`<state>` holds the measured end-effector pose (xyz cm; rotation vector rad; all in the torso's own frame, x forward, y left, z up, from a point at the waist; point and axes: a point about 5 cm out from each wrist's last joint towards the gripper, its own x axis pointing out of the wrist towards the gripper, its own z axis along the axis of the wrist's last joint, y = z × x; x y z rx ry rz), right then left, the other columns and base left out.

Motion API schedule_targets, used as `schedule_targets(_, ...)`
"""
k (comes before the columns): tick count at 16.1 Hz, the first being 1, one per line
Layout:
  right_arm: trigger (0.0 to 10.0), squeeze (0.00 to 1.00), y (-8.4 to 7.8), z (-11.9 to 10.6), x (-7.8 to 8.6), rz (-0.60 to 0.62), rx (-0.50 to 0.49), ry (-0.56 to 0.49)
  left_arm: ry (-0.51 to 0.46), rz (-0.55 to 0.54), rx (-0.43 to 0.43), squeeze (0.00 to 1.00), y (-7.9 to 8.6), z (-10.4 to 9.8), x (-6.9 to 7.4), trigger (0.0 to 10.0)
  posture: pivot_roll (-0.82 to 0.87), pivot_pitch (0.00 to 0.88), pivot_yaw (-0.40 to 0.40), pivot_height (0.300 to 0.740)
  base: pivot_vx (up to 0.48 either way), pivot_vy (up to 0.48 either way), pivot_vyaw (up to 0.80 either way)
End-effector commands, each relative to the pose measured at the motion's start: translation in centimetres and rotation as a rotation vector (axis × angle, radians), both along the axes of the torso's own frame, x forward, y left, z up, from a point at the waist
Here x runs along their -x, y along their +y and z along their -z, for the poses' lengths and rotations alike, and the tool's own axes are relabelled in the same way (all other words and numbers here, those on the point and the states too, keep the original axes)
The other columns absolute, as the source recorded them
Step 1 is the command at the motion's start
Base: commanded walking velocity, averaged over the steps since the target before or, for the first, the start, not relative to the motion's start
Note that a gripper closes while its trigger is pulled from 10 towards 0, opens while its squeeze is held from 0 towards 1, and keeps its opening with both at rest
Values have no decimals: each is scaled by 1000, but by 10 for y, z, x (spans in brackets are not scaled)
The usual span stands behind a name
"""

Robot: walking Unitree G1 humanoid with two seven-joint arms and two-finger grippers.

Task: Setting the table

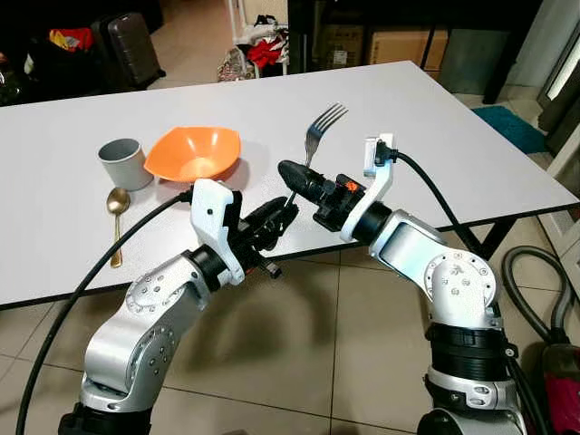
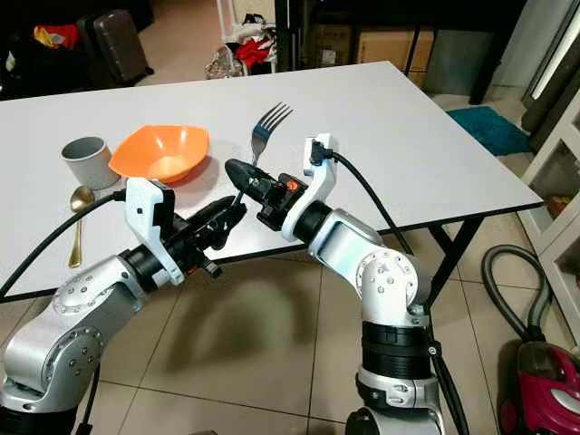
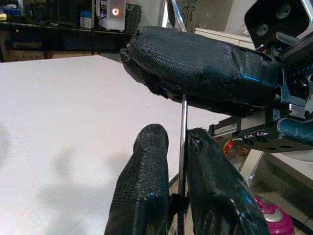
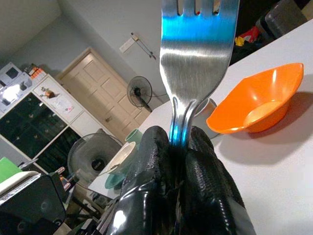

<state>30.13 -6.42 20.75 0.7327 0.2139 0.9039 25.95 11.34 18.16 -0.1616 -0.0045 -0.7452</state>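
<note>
A silver fork (image 1: 317,131) stands upright over the white table's (image 1: 408,118) front edge, tines up. My right gripper (image 1: 290,172) is shut on the fork's neck just below the head (image 4: 198,49). My left gripper (image 1: 285,210) sits right beneath it, slightly open around the thin handle (image 3: 183,117) that runs between its fingers (image 3: 146,161). On the table to the left lie an orange bowl (image 1: 193,152), a grey cup (image 1: 123,163) and a gold spoon (image 1: 117,213).
A pink vacuum cleaner (image 1: 562,390) with its grey hose stands on the tiled floor at my right. A dark suitcase (image 1: 131,45) and a pile of clothes (image 1: 263,50) lie beyond the table's far side. A teal mat (image 1: 507,127) lies at the far right.
</note>
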Motion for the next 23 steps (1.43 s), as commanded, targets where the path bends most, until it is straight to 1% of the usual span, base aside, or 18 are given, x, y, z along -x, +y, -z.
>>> schedule_targets(1, 0, 0, 0, -1, -3, 14, 6, 0, -28, -36, -11, 0, 6, -6, -3, 10000, -25, 6, 74, 740, 0, 0, 0)
schedule_targets(4, 0, 0, -5, 0, -8, 44, 14, -2, -38, -27, 6, 0, 6, -10, -2, 10000, -23, 5, 74, 740, 0, 0, 0)
schedule_targets(7, 0, 0, -18, 0, -15, 98, 35, -9, -47, 28, 19, 0, 3, -14, 5, 10000, -19, 4, 73, 740, 0, 0, 0)
schedule_targets(9, 0, 0, -24, 1, -17, 118, 61, -19, -50, 16, 23, 0, 4, -16, 6, 10000, -19, 4, 73, 740, 0, 0, 0)
schedule_targets(10, 0, 0, -29, 2, -18, 140, 120, -43, -56, -13, 12, 0, 9, -16, 6, 10000, -23, 3, 82, 740, 0, 0, 0)
schedule_targets(11, 0, 0, -34, 3, -17, 156, 203, -80, -69, -54, -26, 0, 15, -16, 6, 10000, -31, 2, 84, 740, 0, 0, 0)
schedule_targets(12, 0, 0, -37, 3, -13, 171, 245, -104, -65, -120, -77, 0, 21, -15, 5, 10000, -34, 0, 84, 740, 0, 0, 0)
schedule_targets(13, 2745, 0, -44, 4, -7, 211, 326, -140, -56, -269, -113, 0, 32, -14, 1, 10000, -34, 0, 81, 740, 0, 0, 0)
schedule_targets(14, 4549, 0, -48, 6, -2, 243, 401, -167, -52, -340, -139, 0, 37, -14, 0, 10000, -35, 0, 80, 740, 0, 0, 0)
schedule_targets(15, 10000, 0, -49, 8, 0, 260, 442, -170, -67, -358, -153, 0, 39, -15, 1, 10000, -36, 0, 80, 740, 0, 0, 0)
schedule_targets(16, 10000, 0, -55, 12, 8, 319, 525, -182, -85, -434, -223, 0, 43, -11, 3, 10000, -40, 0, 80, 740, 0, 0, 0)
schedule_targets(17, 10000, 0, -58, 13, 14, 366, 565, -212, -72, -481, -284, 0, 46, -5, 6, 10000, -45, 0, 79, 740, 0, 0, 0)
schedule_targets(18, 10000, 0, -62, 12, 19, 411, 625, -258, -58, -511, -295, 0, 47, -1, 9, 10000, -48, 0, 76, 740, 0, 0, 0)
schedule_targets(19, 10000, 0, -65, 12, 24, 437, 651, -284, -48, -530, -288, 0, 47, 1, 13, 10000, -49, 0, 75, 740, 0, 0, 0)
schedule_targets(21, 10000, 0, -68, 11, 33, 469, 658, -302, -32, -542, -301, 0, 44, 3, 21, 10000, -45, 0, 69, 740, 0, 133, 0)
schedule_targets(23, 10000, 0, -68, 16, 40, 488, 662, -284, -37, -557, -321, 0, 42, 4, 25, 10000, -29, 0, 56, 740, 0, 298, 0)
